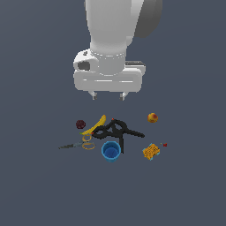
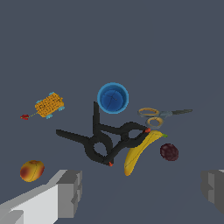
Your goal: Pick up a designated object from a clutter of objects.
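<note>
Overhead, the gripper (image 1: 108,96) hovers with fingers spread, holding nothing. Its target, the scissors (image 1: 80,144), lies flat just beside the banana (image 1: 94,125) and black clamp (image 1: 117,131), so a slightly misplaced descent could catch either neighbour instead.

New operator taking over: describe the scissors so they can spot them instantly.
Find the round blue cup. Beside it, toward the exterior view's left, just below the yellow banana, lie small scissors. Only they have two orange-yellow ring handles and thin grey blades.
</note>
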### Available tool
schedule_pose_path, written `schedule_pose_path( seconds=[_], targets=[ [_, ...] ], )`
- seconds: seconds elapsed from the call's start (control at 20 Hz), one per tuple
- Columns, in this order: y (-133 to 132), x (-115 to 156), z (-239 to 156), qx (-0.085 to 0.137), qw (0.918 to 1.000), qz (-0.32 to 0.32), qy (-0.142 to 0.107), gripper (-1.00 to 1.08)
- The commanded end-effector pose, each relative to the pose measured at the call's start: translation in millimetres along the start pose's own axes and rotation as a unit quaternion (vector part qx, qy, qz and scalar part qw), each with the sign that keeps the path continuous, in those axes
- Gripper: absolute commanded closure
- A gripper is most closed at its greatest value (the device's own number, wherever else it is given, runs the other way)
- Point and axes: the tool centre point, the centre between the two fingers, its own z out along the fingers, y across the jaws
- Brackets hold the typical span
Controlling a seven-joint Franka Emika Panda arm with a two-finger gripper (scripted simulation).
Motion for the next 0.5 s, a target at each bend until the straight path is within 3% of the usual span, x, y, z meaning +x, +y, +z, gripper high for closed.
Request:
schedule_pose_path(
  seconds=[0.0, 0.45],
  targets=[
    [0.0, 0.0, 0.0, 0.0, 1.0, 0.0, 0.0, -0.92],
    [-22.3, -5.8, 11.6, 0.013, 0.9996, -0.012, -0.022, -0.92]
  ],
)
